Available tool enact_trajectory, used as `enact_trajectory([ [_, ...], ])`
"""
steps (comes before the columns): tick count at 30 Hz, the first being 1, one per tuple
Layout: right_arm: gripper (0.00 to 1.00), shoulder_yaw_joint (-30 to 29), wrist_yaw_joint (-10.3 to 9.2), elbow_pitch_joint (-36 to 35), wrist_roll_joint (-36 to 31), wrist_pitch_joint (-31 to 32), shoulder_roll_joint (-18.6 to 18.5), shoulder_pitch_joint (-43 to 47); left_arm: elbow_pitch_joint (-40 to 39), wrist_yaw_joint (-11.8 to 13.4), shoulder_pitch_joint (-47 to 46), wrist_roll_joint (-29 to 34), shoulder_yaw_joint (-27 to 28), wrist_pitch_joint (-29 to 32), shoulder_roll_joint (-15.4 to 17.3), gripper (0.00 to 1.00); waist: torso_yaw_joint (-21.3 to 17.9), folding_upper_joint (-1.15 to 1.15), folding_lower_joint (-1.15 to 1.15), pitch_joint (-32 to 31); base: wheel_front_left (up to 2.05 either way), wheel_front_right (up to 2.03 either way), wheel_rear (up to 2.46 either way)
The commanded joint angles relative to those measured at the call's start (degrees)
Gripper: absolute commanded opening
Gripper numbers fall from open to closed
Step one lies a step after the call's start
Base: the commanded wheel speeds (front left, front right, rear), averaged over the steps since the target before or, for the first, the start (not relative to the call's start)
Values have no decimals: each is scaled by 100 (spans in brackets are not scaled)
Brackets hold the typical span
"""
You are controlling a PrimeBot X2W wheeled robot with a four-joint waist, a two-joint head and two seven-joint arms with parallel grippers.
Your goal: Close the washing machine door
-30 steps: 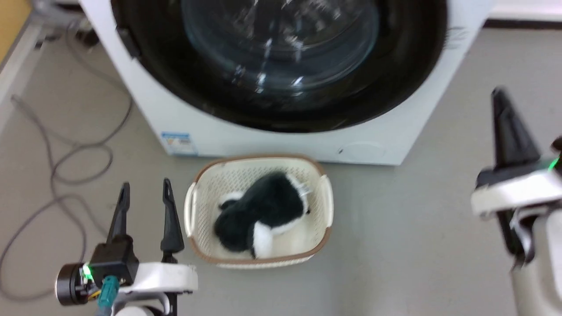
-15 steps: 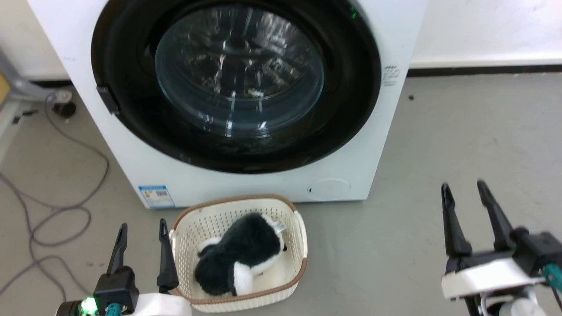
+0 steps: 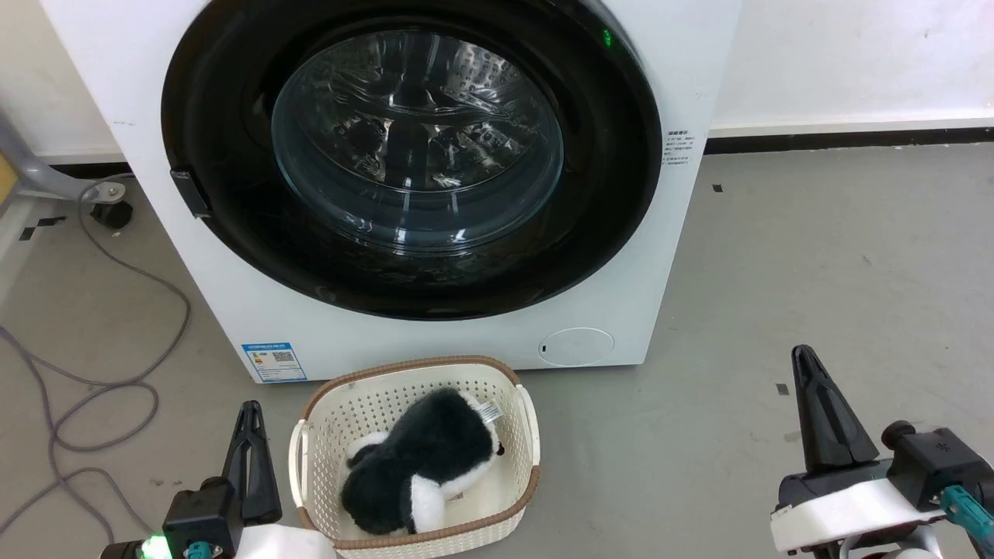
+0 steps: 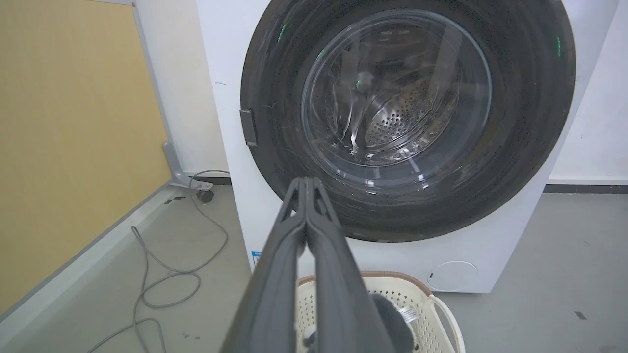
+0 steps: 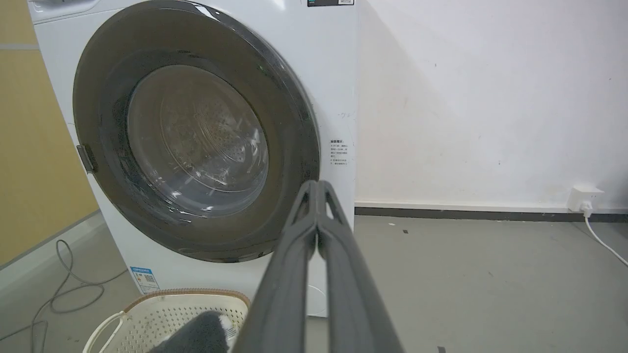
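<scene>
1. The washing machine (image 3: pixel 435 341) stands on the grey floor (image 3: pixel 776 256) at 12 o'clock in the head view, its white front facing the camera.
2. The washing machine door (image 3: pixel 411 155) lies flat against that front. Its black ring sits flush with the white panel, and the steel drum shows through the glass bowl. A small dark catch (image 3: pixel 190 192) sits at 9 o'clock on the ring.
3. The left gripper (image 3: pixel 250 410) is at 7 o'clock in the head view, well apart from the door. In the left wrist view its fingers (image 4: pixel 284 255) are pressed together at the tips, with nothing between them.
4. The right gripper (image 3: pixel 804 353) is at 4 o'clock, also well apart from the door. Its fingers (image 5: pixel 289 274) are likewise pressed together and hold nothing.
5. A cream basket (image 3: pixel 411 365) stands on the floor at 6 o'clock, just in front of the machine. It holds a black and white plush toy (image 3: pixel 427 458).
6. A grey cable (image 3: pixel 116 388) loops on the floor at 9 o'clock.
</scene>
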Motion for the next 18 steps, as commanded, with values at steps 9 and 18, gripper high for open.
enact_trajectory([
  [9, 0, 14, 0, -47, -59, 135, 4, 26, -25, -85, -38, 30, -1, 124, 0, 0, 37, 0, 1, 0, 0, 0, 0],
  [18, 0, 22, -1, -77, -99, 241, 7, 43, -43, -146, -64, 49, -6, 229, 0, 0, 71, 0, 1, -1, 0, 0, 0],
])
